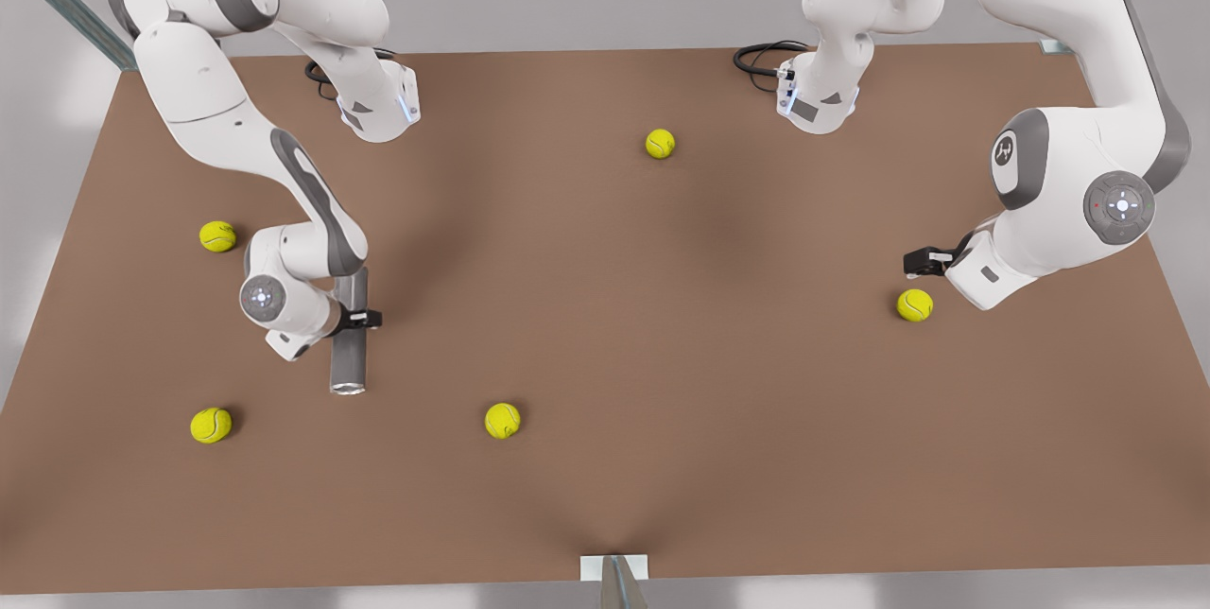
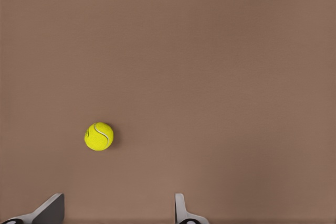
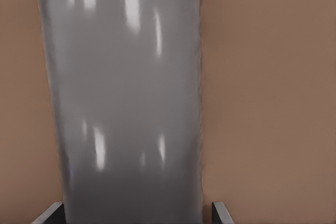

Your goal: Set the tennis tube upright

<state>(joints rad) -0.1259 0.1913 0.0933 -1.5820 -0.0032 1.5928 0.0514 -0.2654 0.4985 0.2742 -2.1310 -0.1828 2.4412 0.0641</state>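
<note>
The right gripper (image 1: 364, 317) straddles the tennis tube (image 1: 349, 337) lying on the table (image 1: 662, 354) (seemingly clamped mid-length for balanced tipping upright), while the left gripper (image 1: 922, 261) waits open near a ball (image 1: 914, 304).

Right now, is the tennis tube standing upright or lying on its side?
Lying down: the tennis tube stretches lengthwise along the table, the right gripper straddling its middle. The left gripper waits apart, open.
</note>
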